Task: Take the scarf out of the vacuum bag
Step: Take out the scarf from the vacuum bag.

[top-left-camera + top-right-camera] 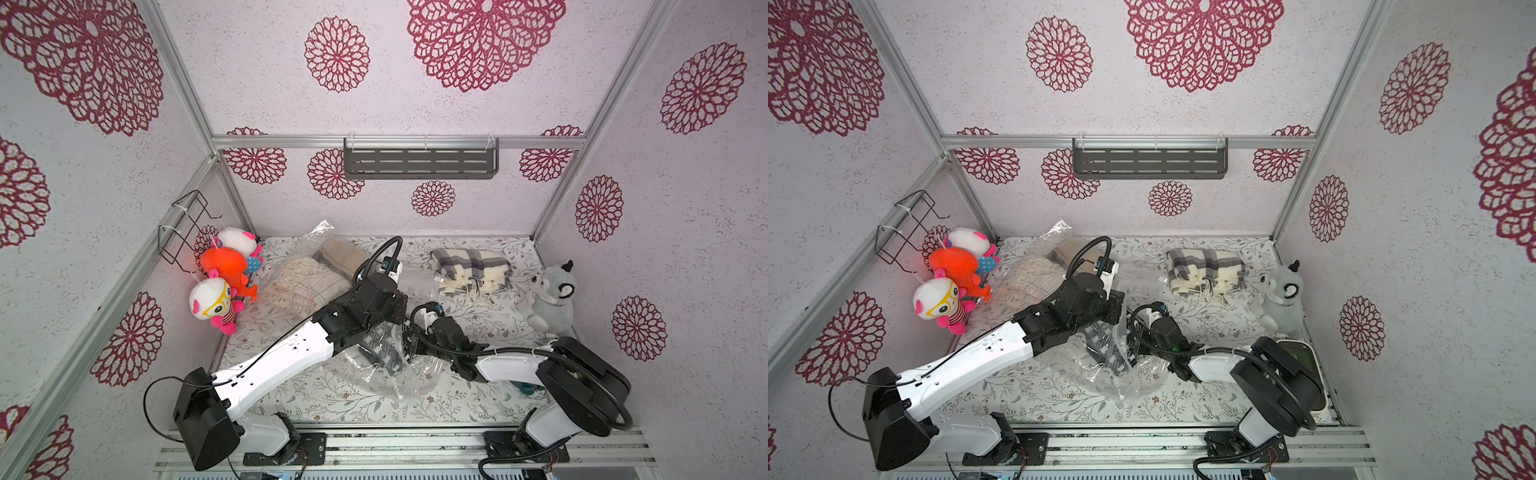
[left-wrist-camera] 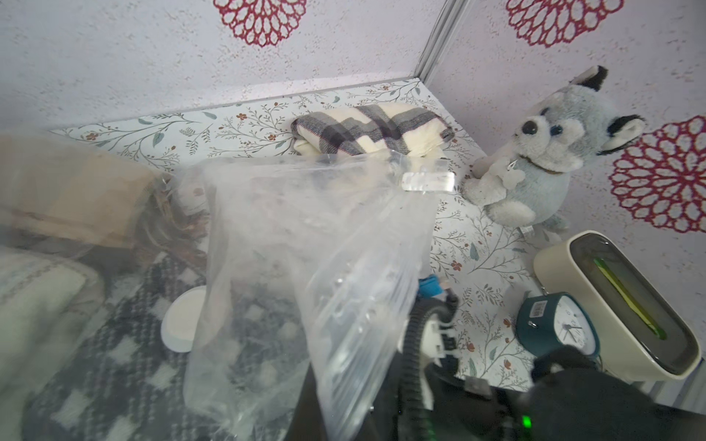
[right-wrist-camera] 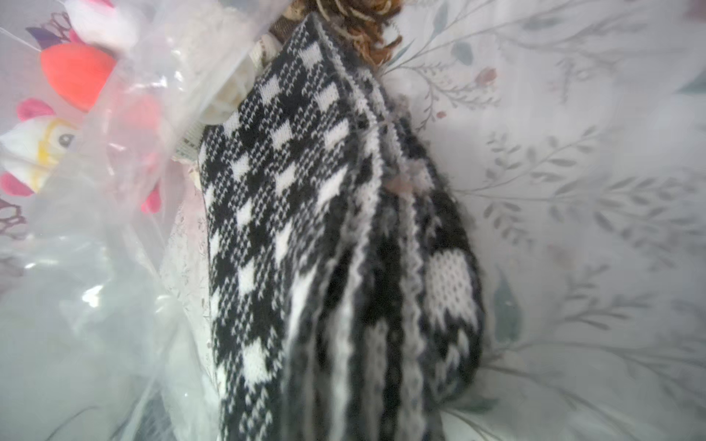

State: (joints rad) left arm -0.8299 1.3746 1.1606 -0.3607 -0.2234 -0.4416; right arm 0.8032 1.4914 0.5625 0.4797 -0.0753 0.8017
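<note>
The vacuum bag point(image 1: 401, 376) is a clear crinkly bag lying mid-table; its white valve cap point(image 2: 178, 324) shows in the left wrist view. Inside it lies the scarf point(image 1: 383, 353), a black-and-white checked knit, which fills the right wrist view point(image 3: 305, 229). My left gripper point(image 1: 394, 318) is shut on the bag's upper edge and holds the plastic point(image 2: 305, 229) up, so the mouth gapes. My right gripper point(image 1: 409, 338) reaches into that mouth. The scarf's folds bunch together right at its jaws, which the knit hides.
Cream scarves in the same clear bag lie at the back left, beside plush toys point(image 1: 224, 282). A folded grey plaid scarf point(image 1: 471, 270) and a grey plush husky point(image 1: 552, 299) sit at the back right. A teal clock point(image 2: 561, 324) and cream box point(image 2: 630, 305) stand near the right arm's base.
</note>
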